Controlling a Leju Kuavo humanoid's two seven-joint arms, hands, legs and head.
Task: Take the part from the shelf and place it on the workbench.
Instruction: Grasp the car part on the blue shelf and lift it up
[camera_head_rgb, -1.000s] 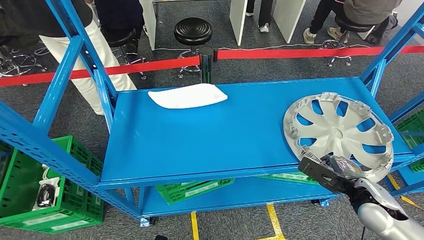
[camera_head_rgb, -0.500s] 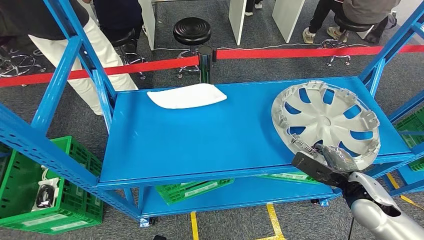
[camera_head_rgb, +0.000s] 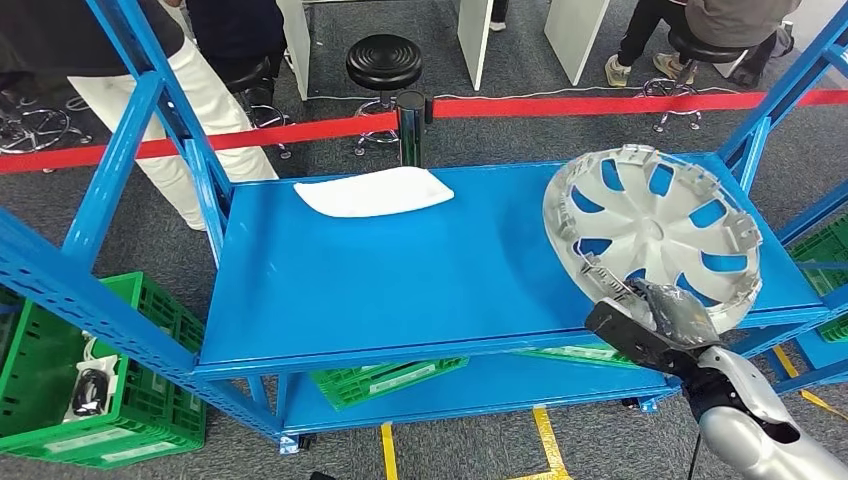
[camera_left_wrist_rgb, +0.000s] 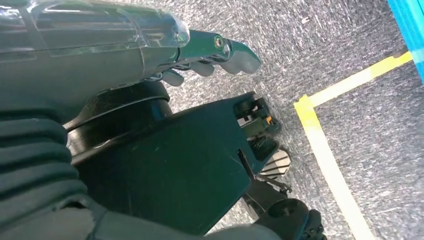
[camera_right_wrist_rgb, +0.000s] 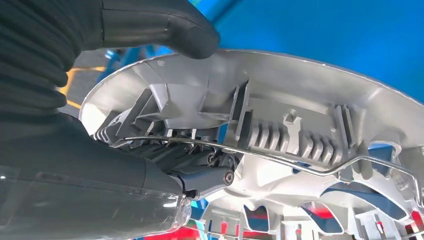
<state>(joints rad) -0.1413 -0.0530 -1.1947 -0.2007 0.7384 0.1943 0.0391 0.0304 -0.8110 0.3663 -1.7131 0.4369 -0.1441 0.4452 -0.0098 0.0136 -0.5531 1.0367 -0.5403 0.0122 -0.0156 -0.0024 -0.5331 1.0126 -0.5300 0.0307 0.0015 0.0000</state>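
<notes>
Hubcap (camera_head_rgb: 652, 235) tilts up off the blue shelf (camera_head_rgb: 400, 290) at its right end, right hand (camera_head_rgb: 668, 322) gripping its near rim; left hand (camera_left_wrist_rgb: 150, 45) hangs over the floor, fingers apart, holding nothing

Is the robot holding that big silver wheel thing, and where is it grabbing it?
Yes. The right hand grips the silver wheel cover by its near rim, thumb outside, fingers inside.

My dark grey fingers (camera_head_rgb: 668, 318) meet a silver-grey hubcap (camera_head_rgb: 650, 234) with cut-out spokes; the shelf (camera_head_rgb: 400, 280) is bright blue, with a white sheet (camera_head_rgb: 372, 191) near its far edge.
</notes>
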